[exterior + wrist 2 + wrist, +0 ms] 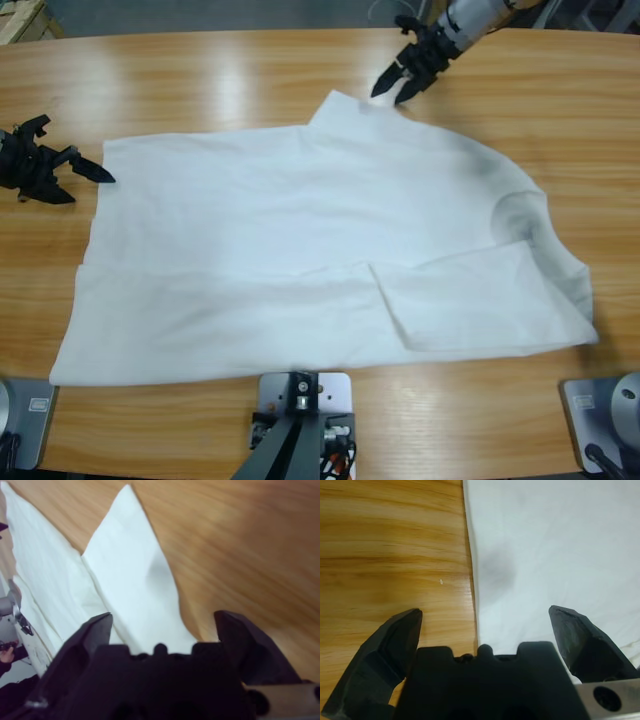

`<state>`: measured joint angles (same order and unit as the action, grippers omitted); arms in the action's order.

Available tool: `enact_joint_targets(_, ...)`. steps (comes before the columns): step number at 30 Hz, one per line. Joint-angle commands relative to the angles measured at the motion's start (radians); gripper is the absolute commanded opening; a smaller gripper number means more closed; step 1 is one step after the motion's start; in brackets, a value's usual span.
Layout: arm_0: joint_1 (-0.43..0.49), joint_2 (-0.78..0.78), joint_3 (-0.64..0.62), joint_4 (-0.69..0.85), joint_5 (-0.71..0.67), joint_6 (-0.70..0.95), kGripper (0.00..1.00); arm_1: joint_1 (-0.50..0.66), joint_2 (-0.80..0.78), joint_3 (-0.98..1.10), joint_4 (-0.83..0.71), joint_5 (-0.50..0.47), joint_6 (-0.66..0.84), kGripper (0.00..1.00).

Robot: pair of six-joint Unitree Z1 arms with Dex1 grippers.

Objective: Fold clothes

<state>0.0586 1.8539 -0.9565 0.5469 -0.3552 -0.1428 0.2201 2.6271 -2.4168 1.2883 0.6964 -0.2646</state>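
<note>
White T-shirt (300,260) spread flat mid-tabletop, one sleeve folded in near the front edge. Left gripper (72,172) spread wide, straddling the hem edge; right gripper (400,83) spread over the far sleeve, pinching nothing. Risk: thin fabric slipping or bunching on a shallow pinch. No containers visible.

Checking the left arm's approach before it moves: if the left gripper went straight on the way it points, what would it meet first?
Most likely the T-shirt: the left gripper, jaws open, straddles its edge where white fabric meets bare table.
</note>
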Motion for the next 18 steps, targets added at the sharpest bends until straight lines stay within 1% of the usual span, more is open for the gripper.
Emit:
enact_joint_targets(1,0.001,0.048,0.016,-0.015,-0.021,0.011,0.977,0.056,0.074,0.004,0.042,-0.020,-0.024,0.720)
enact_joint_targets(3,0.001,0.047,0.017,-0.015,-0.021,0.011,0.977,0.060,0.073,0.004,0.049,-0.023,-0.027,0.713)
enact_joint_targets(5,0.001,0.045,0.016,-0.015,-0.021,0.011,0.977,0.061,0.073,0.005,0.049,-0.029,-0.027,0.641)
enact_joint_targets(6,0.001,0.044,0.017,-0.015,-0.021,0.011,0.977,0.061,0.073,0.005,0.049,-0.032,-0.027,0.620)
enact_joint_targets(8,0.001,0.044,0.019,-0.015,-0.021,0.011,0.977,0.058,0.075,0.004,0.049,-0.035,-0.025,0.515)
enact_joint_targets(9,0.001,0.044,0.020,-0.015,-0.021,0.011,0.977,0.056,0.077,0.003,0.047,-0.036,-0.021,0.445)
enact_joint_targets(10,0.001,0.044,0.020,-0.015,-0.021,0.011,0.977,0.054,0.078,0.002,0.046,-0.037,-0.015,0.330)
enact_joint_targets(12,0.001,0.044,0.019,-0.015,-0.021,0.011,0.977,0.051,0.086,-0.004,0.045,-0.043,0.003,0.069)
enact_joint_targets(13,0.001,0.044,0.019,-0.015,-0.021,0.011,0.977,0.051,0.088,-0.007,0.043,-0.047,0.013,0.011)
enact_joint_targets(18,0.005,0.057,0.008,-0.016,-0.014,0.017,0.982,0.051,0.097,-0.024,0.037,-0.073,0.046,0.000)
